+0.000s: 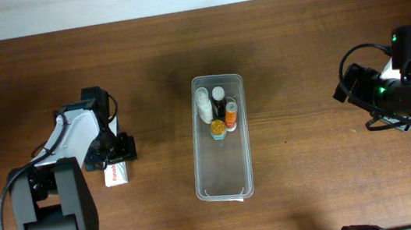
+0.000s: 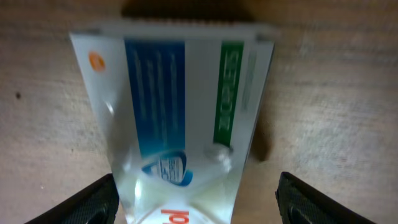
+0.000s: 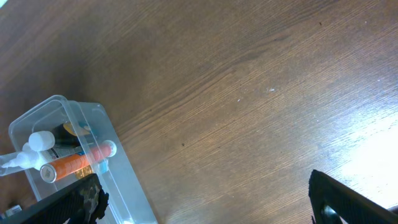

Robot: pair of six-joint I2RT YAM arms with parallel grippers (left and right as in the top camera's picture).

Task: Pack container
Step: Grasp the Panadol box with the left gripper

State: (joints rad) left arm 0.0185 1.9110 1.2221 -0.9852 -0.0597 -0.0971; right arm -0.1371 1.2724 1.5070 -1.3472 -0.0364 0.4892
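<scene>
The clear plastic container (image 1: pixel 223 172) lies lengthwise at the table's middle. Several small bottles stand in its far end: a white one (image 1: pixel 203 104), an orange one (image 1: pixel 231 116) and a gold-lidded jar (image 1: pixel 217 128). My left gripper (image 1: pixel 113 152) is open and down over a small white-and-blue medicine box (image 1: pixel 115 174) lying left of the container. In the left wrist view the box (image 2: pixel 180 106) lies between my fingers (image 2: pixel 199 208), with a gap at the right finger. My right gripper (image 1: pixel 342 90) is open and empty, far right of the container. The right wrist view (image 3: pixel 205 208) shows the container (image 3: pixel 127 171) at the left.
The brown wood table (image 1: pixel 316 180) holds nothing else that I can see. Its far edge meets a pale wall at the top of the overhead view. The arm bases stand at the lower left and right.
</scene>
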